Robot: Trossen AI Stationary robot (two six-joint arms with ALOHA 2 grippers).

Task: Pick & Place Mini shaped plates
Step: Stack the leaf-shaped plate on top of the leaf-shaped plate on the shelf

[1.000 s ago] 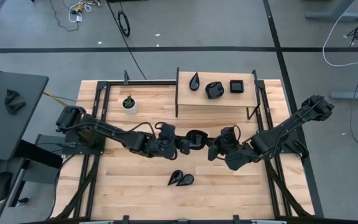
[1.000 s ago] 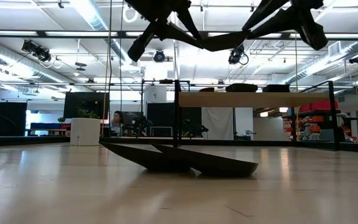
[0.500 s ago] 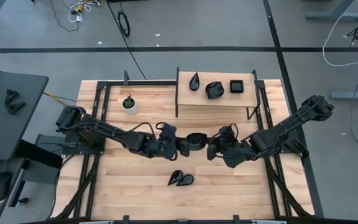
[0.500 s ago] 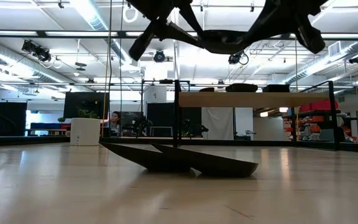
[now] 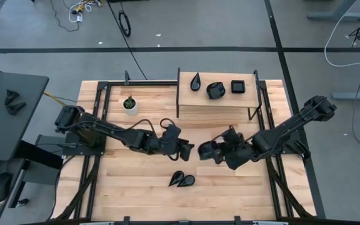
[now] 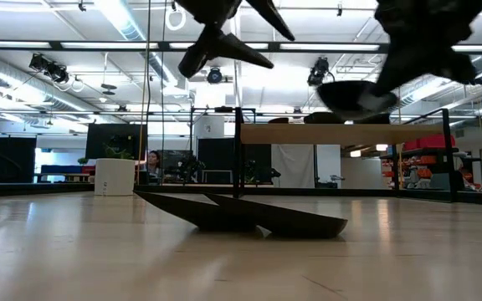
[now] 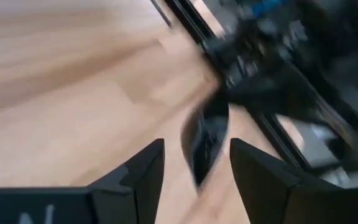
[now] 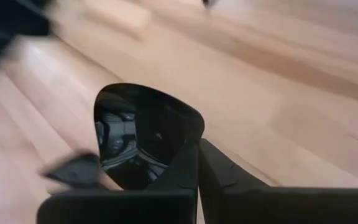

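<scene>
Glossy black rounded plate [image 8: 143, 134] pinched in right end effector [image 8: 197, 163]; left end effector [image 7: 194, 163] agape.

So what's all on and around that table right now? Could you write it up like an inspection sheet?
Surface: wooden table, raised shelf at back.
Job's things: two black plates overlapping on the table; three on the shelf; one plate held above the table.
Clutter: small white plant pot.
Grippers: left gripper fingers open, empty; right gripper shut on the plate's rim.
Cables: several on the floor.
Surroundings: open workshop; person seated far behind.
</scene>
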